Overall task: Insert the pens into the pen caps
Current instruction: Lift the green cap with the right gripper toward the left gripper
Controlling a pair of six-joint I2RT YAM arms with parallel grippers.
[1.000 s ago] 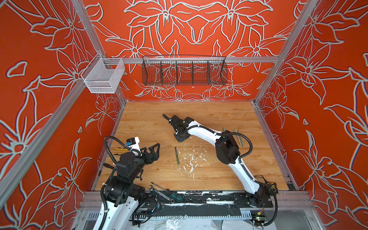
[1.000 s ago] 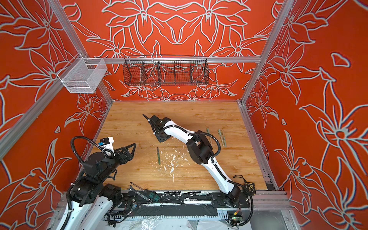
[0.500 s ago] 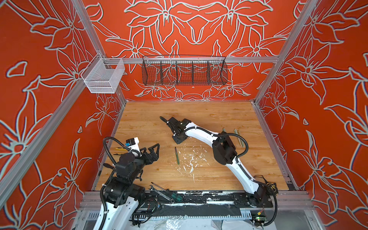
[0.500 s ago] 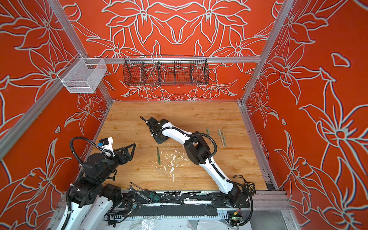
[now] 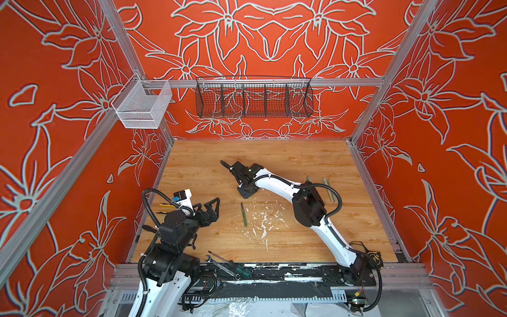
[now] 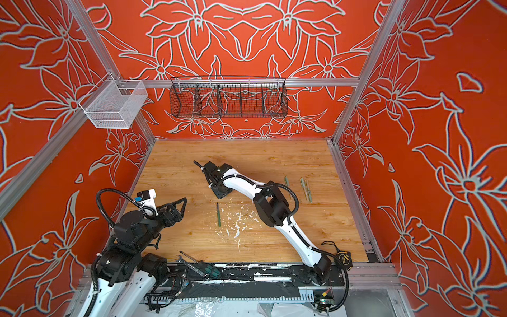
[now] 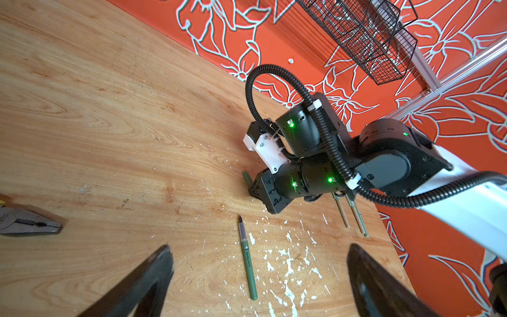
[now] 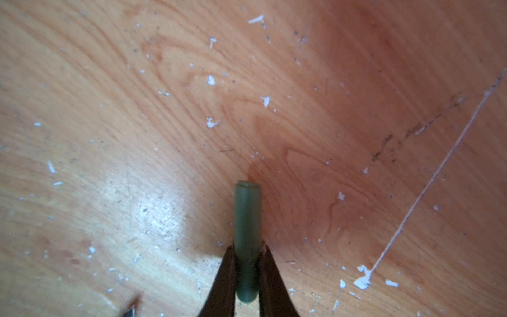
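Observation:
A dark green pen cap (image 8: 247,219) is pinched between the fingers of my right gripper (image 8: 247,251), just above the wooden table. In both top views that gripper (image 5: 226,165) (image 6: 198,164) reaches out over the table's middle. An uncapped green pen (image 5: 243,215) (image 6: 218,215) (image 7: 247,260) lies flat near the white flecks, nearer to the front than the right gripper. My left gripper (image 5: 212,204) (image 7: 259,248) hovers left of the pen, open and empty. More pens (image 5: 327,189) (image 6: 304,189) (image 7: 356,216) lie at the right, partly behind the right arm.
Pliers (image 7: 27,222) lie by the left wall. A screwdriver and a wrench (image 5: 227,264) rest on the front edge, and a tape measure (image 5: 374,256) sits at the front right. A black wire basket (image 5: 253,98) and a white one (image 5: 142,105) hang on the walls.
My right gripper has shut on the dark green cap and shifted slightly to the left. The left arm and the green pen have not moved.

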